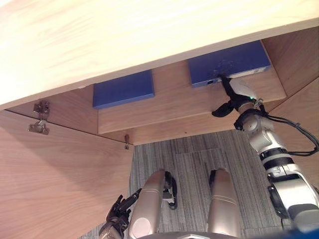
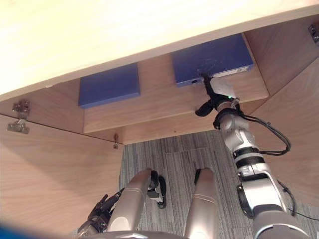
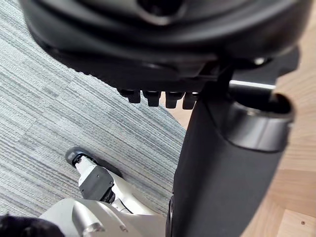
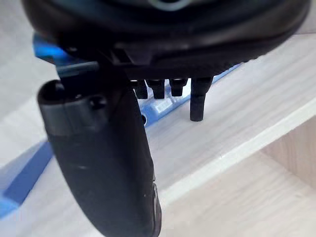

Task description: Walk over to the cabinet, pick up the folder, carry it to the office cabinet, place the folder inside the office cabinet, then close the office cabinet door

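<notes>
— low at the robot's left side, the left hand (image 1: pixel 115 214) hangs over the grey carpet (image 1: pixel 199 164), fingers loose and apart, holding nothing. why idle?

— it looks spare for this step. the reach ahead is a one-arm job, and the arm hangs just beside the open door (image 1: pixel 60 174) without touching it.

— and the right hand (image 1: pixel 235 95)?

— stretched forward into the cabinet (image 1: pixel 294 55), past the front lip of the shelf (image 1: pixel 169 107). its fingertips (image 1: pixel 224 80) touch the near edge of the blue folder (image 1: pixel 229 62), while the thumb (image 1: pixel 220 111) is spread off to one side. nothing is pinched; the hand is unclenched, not clamped on the folder.

— why at the edge?

— the folder lies flat on the wood, so that edge is likely the only place fingers could hook or nudge it. whether this is a pick-up or a set-down cannot be told from the frames.

— what does the cabinet hold?

— two things on one shelf. that folder sits at the right, and a second blue folder (image 1: pixel 123 88) sits at the left, well apart from it. both lie flat, their far ends hidden under the cabinet top (image 1: pixel 124 40). a hinge (image 1: pixel 40 117) shows bare, and the door is not yet closed.
</notes>
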### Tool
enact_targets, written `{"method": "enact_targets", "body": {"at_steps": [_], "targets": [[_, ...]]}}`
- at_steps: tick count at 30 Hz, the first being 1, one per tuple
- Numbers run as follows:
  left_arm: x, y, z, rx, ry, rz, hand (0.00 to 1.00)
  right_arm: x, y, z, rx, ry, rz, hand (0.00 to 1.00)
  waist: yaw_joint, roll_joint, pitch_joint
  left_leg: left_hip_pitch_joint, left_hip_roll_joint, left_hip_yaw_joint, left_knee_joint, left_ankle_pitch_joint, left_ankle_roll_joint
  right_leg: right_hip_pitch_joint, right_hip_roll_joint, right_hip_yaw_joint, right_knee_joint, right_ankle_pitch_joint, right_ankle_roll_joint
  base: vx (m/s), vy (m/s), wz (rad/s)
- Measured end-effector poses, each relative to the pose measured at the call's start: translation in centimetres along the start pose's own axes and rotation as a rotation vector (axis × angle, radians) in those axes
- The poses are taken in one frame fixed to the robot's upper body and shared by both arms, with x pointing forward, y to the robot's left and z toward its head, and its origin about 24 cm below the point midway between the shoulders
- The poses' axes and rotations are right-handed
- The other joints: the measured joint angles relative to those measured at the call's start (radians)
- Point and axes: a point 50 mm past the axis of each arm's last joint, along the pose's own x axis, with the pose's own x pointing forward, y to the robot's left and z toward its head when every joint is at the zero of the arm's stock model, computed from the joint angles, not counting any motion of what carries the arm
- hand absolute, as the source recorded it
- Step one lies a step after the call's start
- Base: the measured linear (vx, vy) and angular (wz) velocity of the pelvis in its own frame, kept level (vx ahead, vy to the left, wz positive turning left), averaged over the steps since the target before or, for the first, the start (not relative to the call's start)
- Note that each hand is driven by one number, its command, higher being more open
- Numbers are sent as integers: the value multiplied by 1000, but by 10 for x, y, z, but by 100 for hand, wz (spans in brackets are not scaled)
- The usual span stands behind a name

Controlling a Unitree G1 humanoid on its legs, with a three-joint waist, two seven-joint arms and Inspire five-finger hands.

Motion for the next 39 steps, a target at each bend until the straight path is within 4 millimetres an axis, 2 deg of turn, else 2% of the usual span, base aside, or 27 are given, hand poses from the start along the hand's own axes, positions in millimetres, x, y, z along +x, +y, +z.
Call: {"method": "enact_targets", "body": {"at_steps": [2,5,12,14,16,18,21,23,26,28,29,31,33,35,37,39], "targets": [[0,-1,2,39,2,-16,100,-9,17,1,4,-50,158,100,0,-1,1,13,13,5,-9,0,0,9,14,1,-11,6,-3,49,-18,-20],[-1,4,5,98,-10,-34,100,-18,32,16,37,-151,266,100,-7,-4,1,51,35,15,-50,7,-8,37,37,-1,-52,24,-17,75,-30,-25],[-2,15,15,166,-18,-25,100,-32,72,44,-47,-279,567,100,-3,-41,-9,171,73,20,-208,63,-46,153,70,-47,-202,80,-52,91,-33,-12],[-2,18,18,185,-24,-21,100,-47,103,53,-105,-321,748,100,1,-44,-11,244,98,21,-281,90,-54,237,92,-79,-291,114,-67,117,-13,-11],[-3,22,24,208,-36,-12,100,-64,121,63,-107,-376,834,100,1,-55,-17,296,113,23,-343,116,-59,295,106,-101,-361,140,-76,122,-7,-12],[-3,25,31,232,-55,-8,100,-72,124,73,-98,-434,847,100,-2,-59,-20,355,136,29,-406,144,-66,362,136,-114,-454,184,-84,73,-8,-24],[-3,31,42,269,-73,7,100,-70,116,83,-62,-472,798,100,-9,-88,-59,412,148,18,-472,197,-58,442,170,-114,-576,237,-98,48,-18,-21],[-3,29,42,290,-73,2,100,-68,111,75,0,-433,743,100,-9,-92,-82,433,145,-40,-475,206,-62,485,190,-111,-624,259,-101,28,-16,-14],[-3,27,23,296,-19,14,100,-76,114,50,202,-302,621,100,-13,-94,-138,465,122,-148,-502,206,-62,534,218,-88,-704,296,-101,-1,24,-24],[-5,27,-4,278,67,23,100,-93,128,27,429,-161,543,100,-49,-90,-187,506,108,-207,-591,206,-61,563,235,-57,-802,356,-91,9,76,-40],[-6,25,-9,278,85,19,100,-98,133,22,492,-122,526,100,-61,-91,-190,524,105,-207,-619,206,-61,573,236,-48,-825,372,-91,-9,136,-49],[-6,20,-14,283,98,3,100,-129,156,1,708,67,467,100,-86,-108,-212,567,87,-171,-688,226,-55,576,234,9,-865,411,-77,-44,119,-64],[-4,15,-14,291,95,-6,100,-152,171,-10,781,193,456,100,-93,-112,-217,605,75,-123,-725,236,-49,576,232,59,-866,423,-67,-62,60,-80],[-3,6,-15,271,79,-25,100,-183,192,-20,866,363,450,100,-117,-116,-221,665,56,-36,-784,260,-44,577,230,139,-874,450,-50,-105,67,-103],[-1,0,-10,236,52,-30,100,-206,206,-26,938,488,431,100,-121,-120,-220,696,48,22,-806,269,-41,577,236,191,-877,470,-41,-150,40,-95],[0,-7,-7,179,18,-45,100,-217,219,-28,1018,592,415,100,-120,-132,-218,713,52,86,-799,273,-34,560,224,144,-910,515,-43,-203,0,-93]]}}
